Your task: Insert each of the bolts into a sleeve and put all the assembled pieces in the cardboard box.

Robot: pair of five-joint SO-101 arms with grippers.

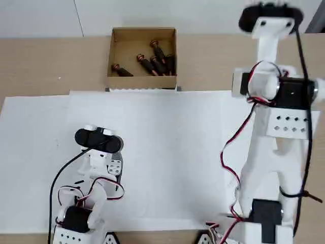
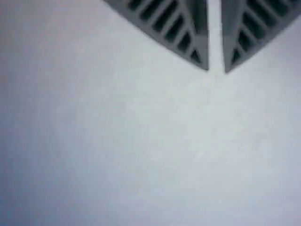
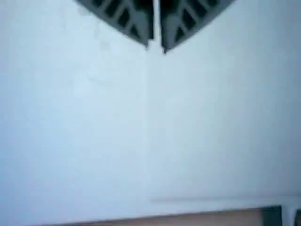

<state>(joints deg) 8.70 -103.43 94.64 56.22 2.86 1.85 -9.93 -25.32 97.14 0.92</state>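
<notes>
Inside brown cardboard box [image 1: 143,31]: five dark bolt-in-sleeve assemblies [image 1: 152,63], task apparently complete; hence left gripper [image 2: 215,69], right gripper [image 3: 156,47] nearly closed, empty, parked over white paper sheet [image 1: 172,152].

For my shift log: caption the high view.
Assembled pieces lie in the cardboard box; two arms hang over the white paper.

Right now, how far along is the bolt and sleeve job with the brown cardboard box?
Done: several dark assembled bolt-and-sleeve pieces lie inside the open brown cardboard box. In hand: nothing; the left gripper and right gripper are both shut and hold no part. Left: probably nothing, since every piece I can see is already in the box.
</notes>
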